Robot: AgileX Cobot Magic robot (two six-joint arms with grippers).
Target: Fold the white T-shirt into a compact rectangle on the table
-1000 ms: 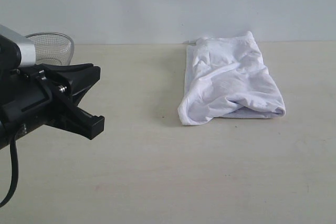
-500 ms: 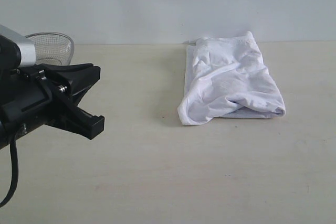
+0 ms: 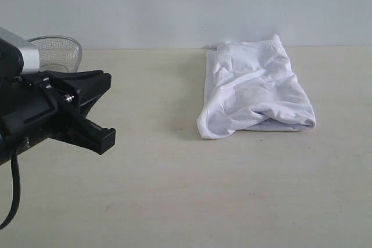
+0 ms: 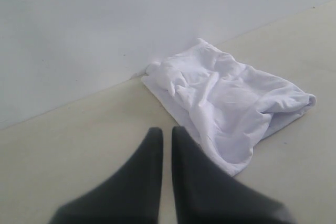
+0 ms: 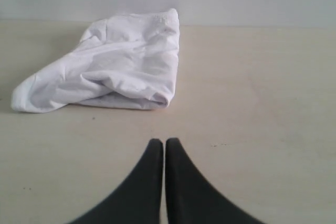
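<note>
The white T-shirt (image 3: 256, 94) lies folded in a rumpled rectangle on the table (image 3: 174, 196), at the back right near the wall. Its lettering is hidden. My left gripper (image 4: 167, 132) is shut and empty; it hovers over bare table short of the shirt (image 4: 231, 103). That arm's black body (image 3: 58, 111) fills the left edge of the exterior view, well left of the shirt. My right gripper (image 5: 164, 142) is also shut with nothing in it, over bare table a little in front of the shirt (image 5: 115, 72). It is outside the exterior view.
A silver wire-mesh basket (image 3: 58, 53) stands at the back left, partly behind the left arm. A pale wall runs along the table's far edge, right behind the shirt.
</note>
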